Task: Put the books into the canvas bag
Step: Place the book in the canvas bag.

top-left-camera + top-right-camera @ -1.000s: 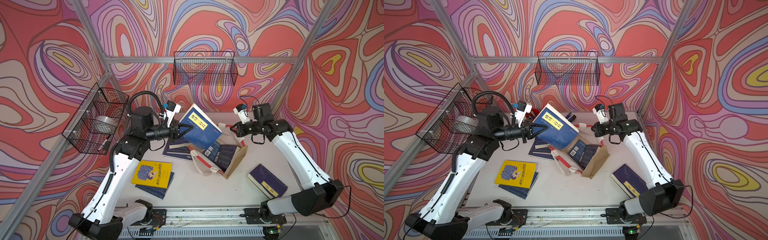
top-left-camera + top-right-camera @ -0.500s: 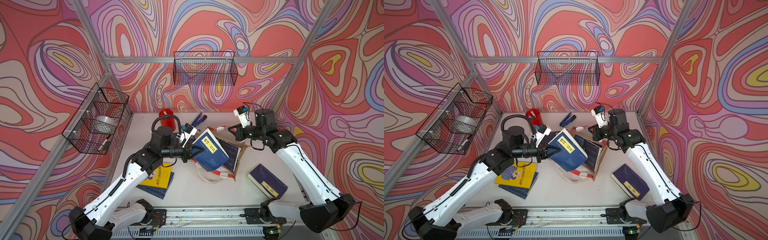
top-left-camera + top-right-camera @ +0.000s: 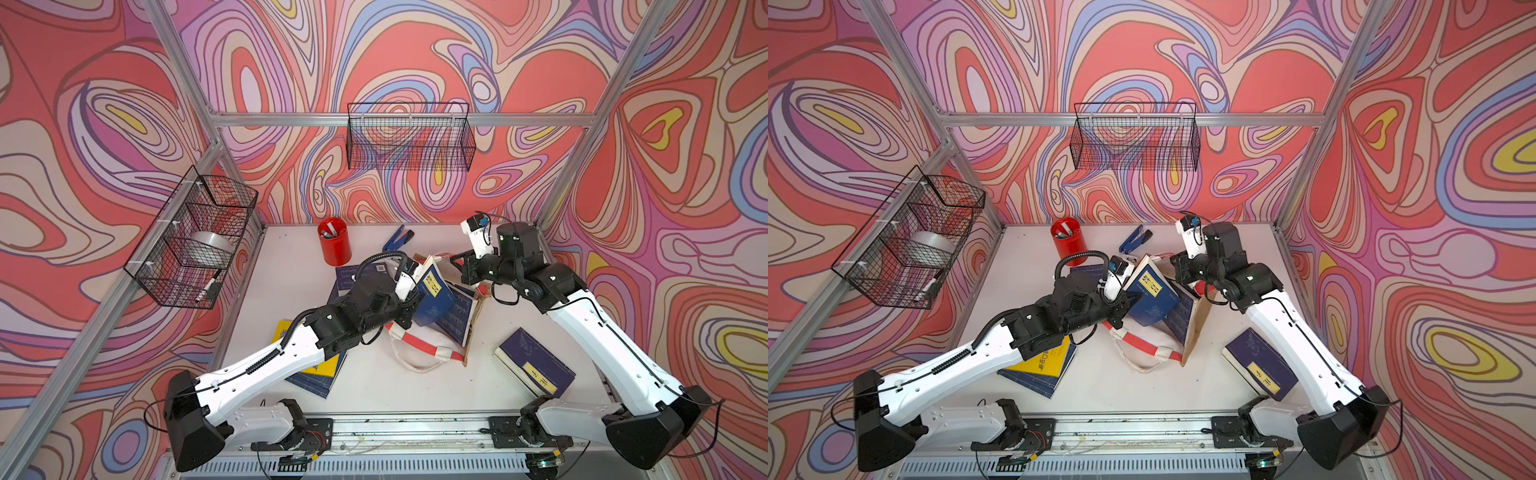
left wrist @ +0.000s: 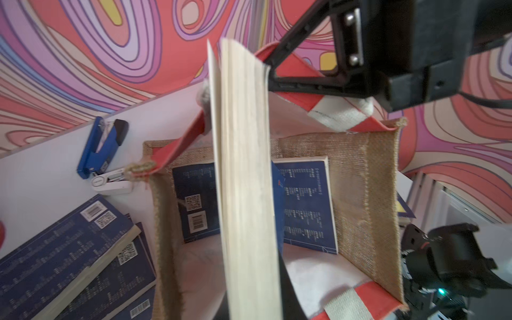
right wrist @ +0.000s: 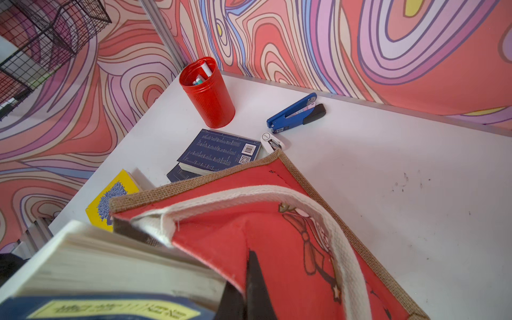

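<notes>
The canvas bag lies on its side at mid-table, its mouth facing left, with a navy book inside it. My left gripper is shut on another navy book with a yellow label. That book stands on edge in the bag's mouth, page edges towards the left wrist camera. My right gripper is shut on the bag's red cloth at the rim and holds the upper side raised. More books lie outside: a navy stack, a yellow one under my left arm, and one at the right.
A red pen cup and a blue stapler stand at the back of the table, with a small white staple remover near the bag's corner. Wire baskets hang on the left wall and the back wall.
My left arm has swung down and to the right, bringing the book from high above the table into the bag's mouth. The right gripper kept its hold and moved slightly.
</notes>
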`<action>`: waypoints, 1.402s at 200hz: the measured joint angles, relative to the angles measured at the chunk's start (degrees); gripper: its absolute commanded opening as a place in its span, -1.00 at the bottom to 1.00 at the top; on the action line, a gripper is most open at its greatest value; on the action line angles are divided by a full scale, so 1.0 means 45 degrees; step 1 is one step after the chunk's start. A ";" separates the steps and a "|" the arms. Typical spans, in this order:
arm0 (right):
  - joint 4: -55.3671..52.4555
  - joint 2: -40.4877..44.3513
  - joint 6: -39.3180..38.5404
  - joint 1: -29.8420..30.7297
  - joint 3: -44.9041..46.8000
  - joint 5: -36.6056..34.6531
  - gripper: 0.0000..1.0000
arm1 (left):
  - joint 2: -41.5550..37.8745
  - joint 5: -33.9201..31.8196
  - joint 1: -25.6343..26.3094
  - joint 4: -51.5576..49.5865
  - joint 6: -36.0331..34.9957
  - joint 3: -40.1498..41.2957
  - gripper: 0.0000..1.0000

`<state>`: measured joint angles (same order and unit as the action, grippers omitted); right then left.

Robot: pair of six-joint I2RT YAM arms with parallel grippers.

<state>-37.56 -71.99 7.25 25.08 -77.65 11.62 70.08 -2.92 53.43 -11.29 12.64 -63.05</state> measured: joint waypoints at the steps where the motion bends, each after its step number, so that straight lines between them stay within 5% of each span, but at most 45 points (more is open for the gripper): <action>1: 0.0005 0.0000 0.0005 0.0005 0.0005 -0.0019 -1.00 | 0.0005 -0.0044 0.0005 0.0005 0.0000 -0.0010 -1.00; 106: 0.0277 -0.0092 0.2322 0.0223 0.0010 -0.1749 -1.00 | 0.2050 -0.4697 0.2603 0.2084 -0.0967 -0.0010 -0.99; 126: 0.0359 -0.0121 0.2492 0.0257 0.0010 -0.1821 -1.00 | 0.2380 -0.4915 0.2642 0.2380 -0.1103 -0.0010 -0.40; 156: 0.0452 -0.0121 0.2618 0.0272 0.0083 -0.2025 -1.00 | 0.2472 -0.4770 0.2642 0.2846 -0.1146 -0.0015 -0.02; 206: 0.0486 -0.0121 0.2637 0.0277 0.0117 -0.2331 -1.00 | 0.2327 -0.2764 0.2671 0.3813 -0.1287 0.0121 0.20; 244: 0.0486 -0.0136 0.2497 0.0277 0.0117 -0.2458 -1.00 | 0.1457 -0.2749 0.2589 0.3784 -0.1491 0.0379 0.48; 280: 0.0704 -0.0330 0.2297 -0.0160 0.0321 -0.2560 -1.00 | -0.0034 -0.2589 0.0767 0.2803 -0.1214 0.0379 0.55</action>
<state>-34.39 -73.47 17.58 24.36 -76.20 0.10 69.93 -14.57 56.88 1.32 7.18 -61.34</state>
